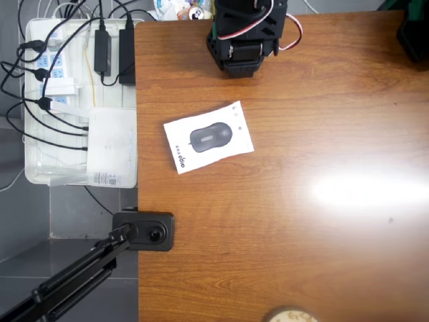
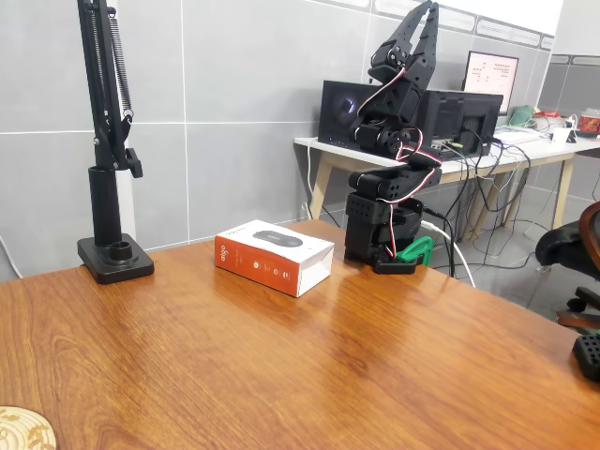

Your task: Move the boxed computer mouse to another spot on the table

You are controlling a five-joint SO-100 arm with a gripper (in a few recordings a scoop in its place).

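The boxed computer mouse lies flat on the table, slightly skewed, left of centre and a little in front of the arm's base. In the fixed view the box shows its white top with the dark mouse print and an orange-red side. It rests on the wooden tabletop. The black arm is folded upright at the table's far edge. My gripper points straight up, well above and to the right of the box. Its fingertips meet, with nothing between them.
A white tray with power strips, adapters and a white device hangs off the table's left side. A black camera stand is clamped at that edge. A round wooden coaster sits at the near edge. Glare marks the right half.
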